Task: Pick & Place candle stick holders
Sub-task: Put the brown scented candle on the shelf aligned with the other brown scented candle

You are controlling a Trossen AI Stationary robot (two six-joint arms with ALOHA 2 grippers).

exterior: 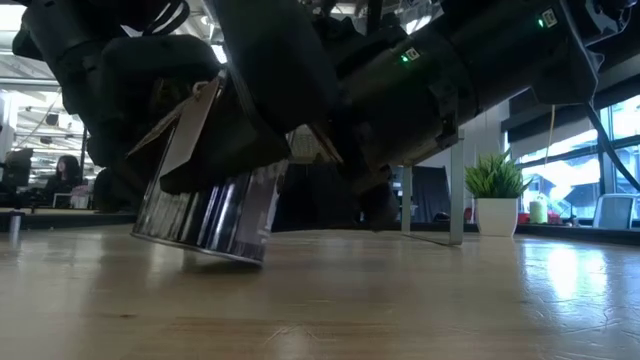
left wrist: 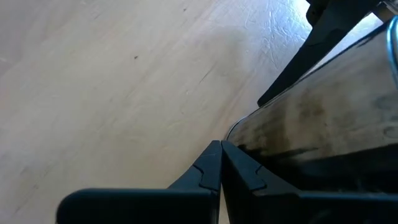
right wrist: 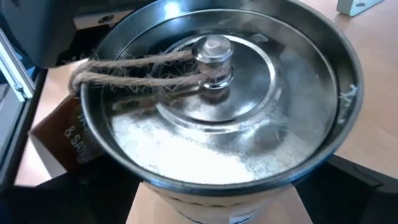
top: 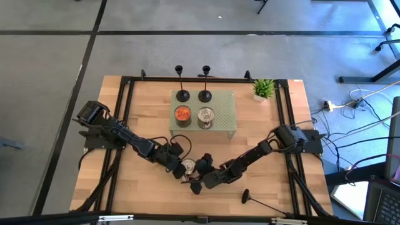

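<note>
Fallen holder (top: 257, 202): lies on its side at the table's near edge, right of both grippers, touched by neither.
Right gripper (top: 201, 182): low over the near middle of the table (top: 144, 190), just left of the fallen holder; its wrist view looks down into a silver tin (right wrist: 214, 102) with a knobbed lid, twine and a brown tag (right wrist: 65, 130); whether the fingers grip it cannot be told.
Left gripper (top: 182, 167): beside the same tin (top: 188, 167); its fingertips (left wrist: 211, 168) are pressed together with nothing between them, the tin's wall just beside them.
Tin: tilted, one edge off the wood in the low view (exterior: 205, 215).
Tray (top: 228, 115): farther back, carrying an orange can (top: 182, 114), a silver can (top: 206, 115) and two upright holders (top: 182, 94) (top: 205, 95), well apart from both grippers.
Plant (top: 263, 89): far right corner.
</note>
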